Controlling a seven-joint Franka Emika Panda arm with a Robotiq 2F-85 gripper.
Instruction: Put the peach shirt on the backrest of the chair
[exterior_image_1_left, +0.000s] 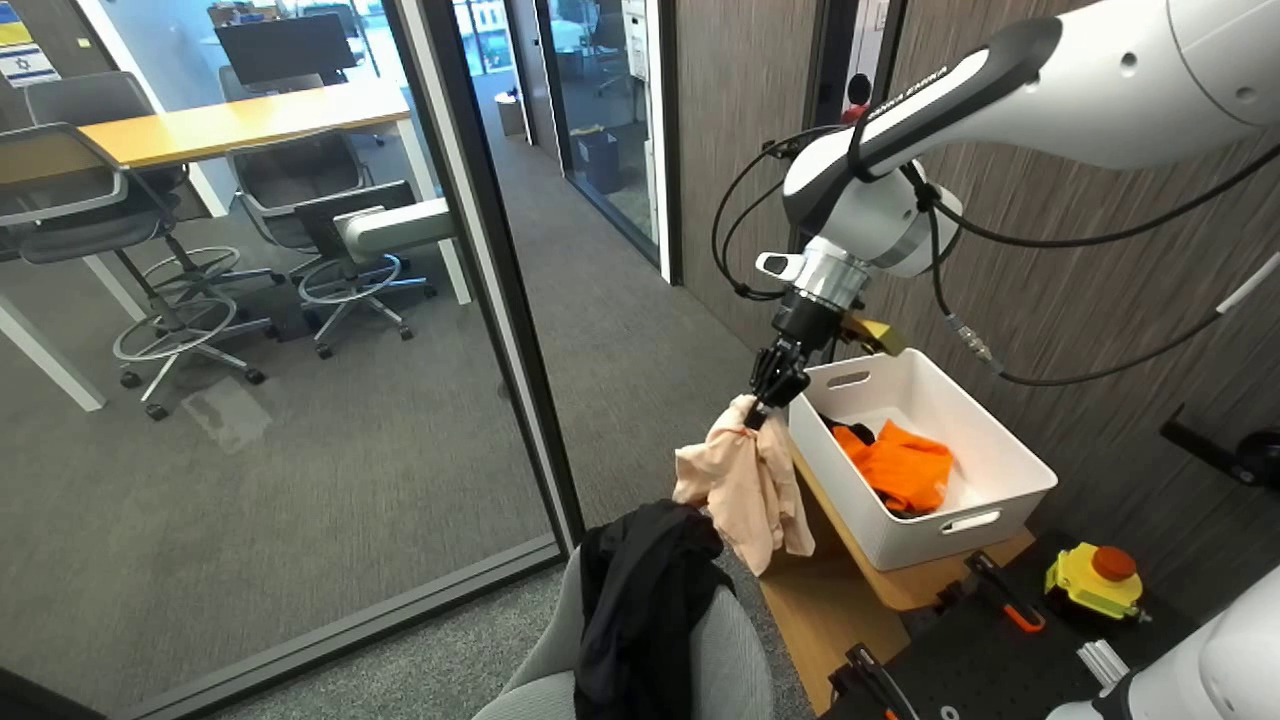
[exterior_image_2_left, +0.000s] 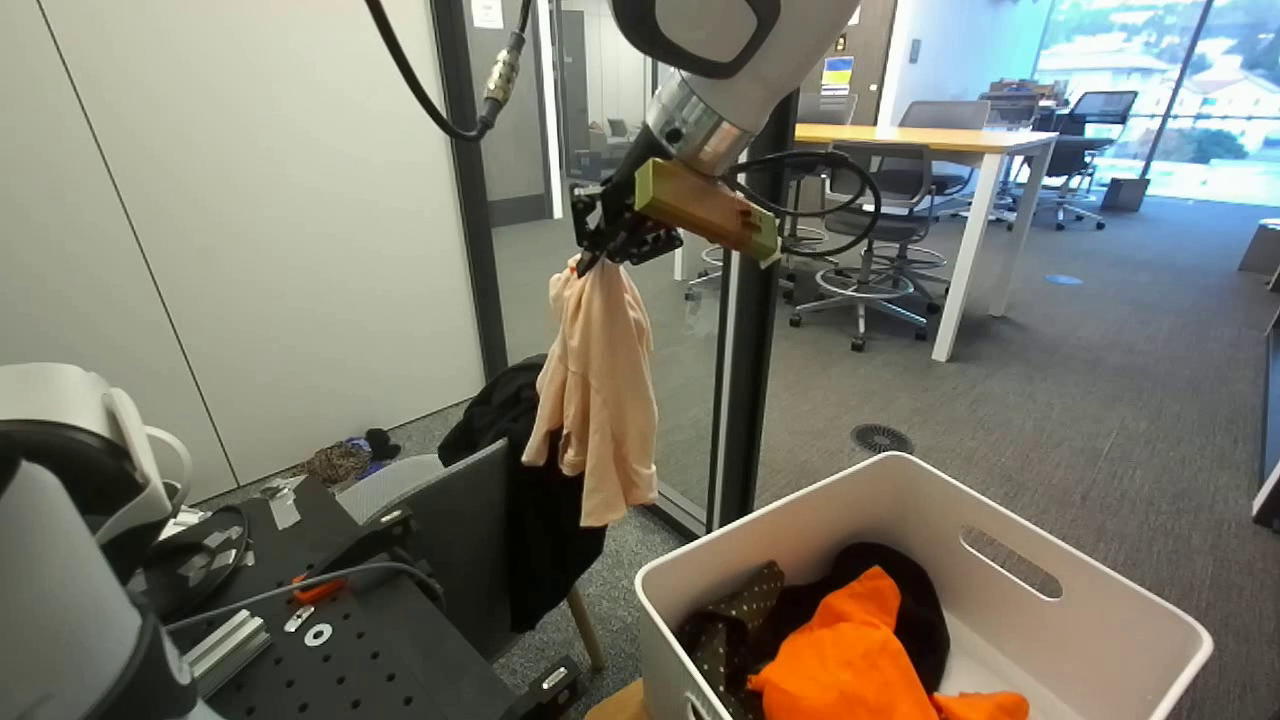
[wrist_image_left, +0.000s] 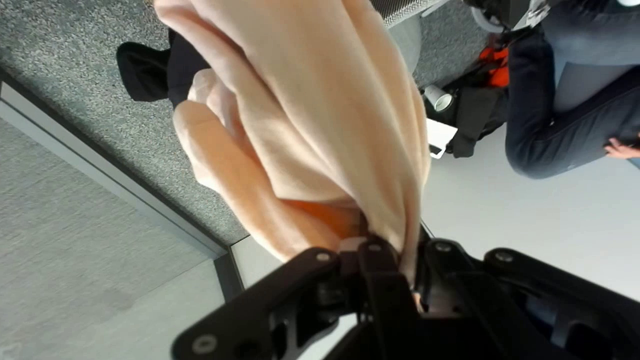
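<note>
The peach shirt (exterior_image_1_left: 745, 490) hangs in folds from my gripper (exterior_image_1_left: 758, 412), in the air between the chair and the white bin. In an exterior view the shirt (exterior_image_2_left: 600, 390) hangs in front of part of a black garment (exterior_image_2_left: 545, 540). My gripper (exterior_image_2_left: 590, 264) is shut on the shirt's top. In the wrist view the shirt (wrist_image_left: 320, 100) fills the upper middle and enters between the fingers (wrist_image_left: 395, 250). The grey chair's backrest (exterior_image_1_left: 735, 655) stands below and beside the shirt, with the black garment (exterior_image_1_left: 645, 600) draped over it. Whether the shirt touches the garment is unclear.
A white bin (exterior_image_1_left: 835, 500) with orange cloth (exterior_image_1_left: 905, 465) and dark cloth stands on a wooden shelf (exterior_image_1_left: 900, 590). A glass wall's post (exterior_image_1_left: 500, 280) rises near the chair. A black perforated table (exterior_image_2_left: 390, 660) adjoins the chair. A seated person's legs (wrist_image_left: 575, 115) show.
</note>
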